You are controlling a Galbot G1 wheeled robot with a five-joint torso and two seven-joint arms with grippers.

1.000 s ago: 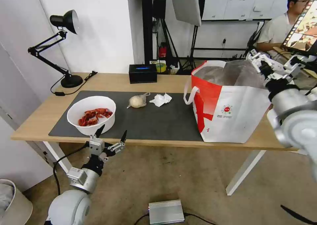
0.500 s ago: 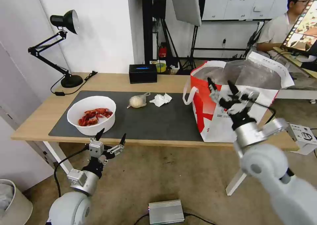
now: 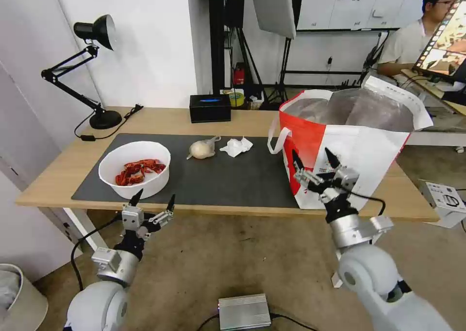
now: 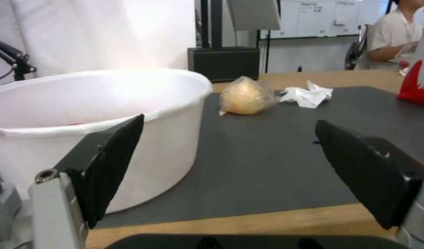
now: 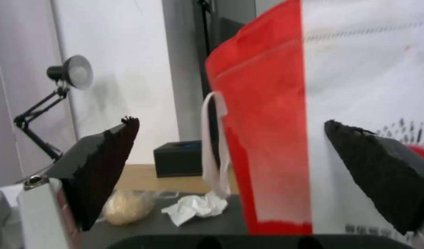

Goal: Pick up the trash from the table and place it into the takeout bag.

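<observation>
Left gripper (image 3: 151,204) — jaws spread wide, holding nothing — hangs just off the near table edge, facing the white round bowl of red shells (image 3: 135,169) at the left of the dark grey mat (image 3: 233,180). Right gripper (image 3: 315,165), equally wide and empty, sits before the near face of the white-and-red foil-lined takeout bag (image 3: 349,149). The knotted clear bag with a whitish lump (image 3: 202,148) and crumpled white tissue (image 3: 236,146) lie mid-mat, near each other. Advisable: lift the bowl level, pinching its rim. Open mat between bowl and bag leaves room — the bag's tall rim demands clearance.
</observation>
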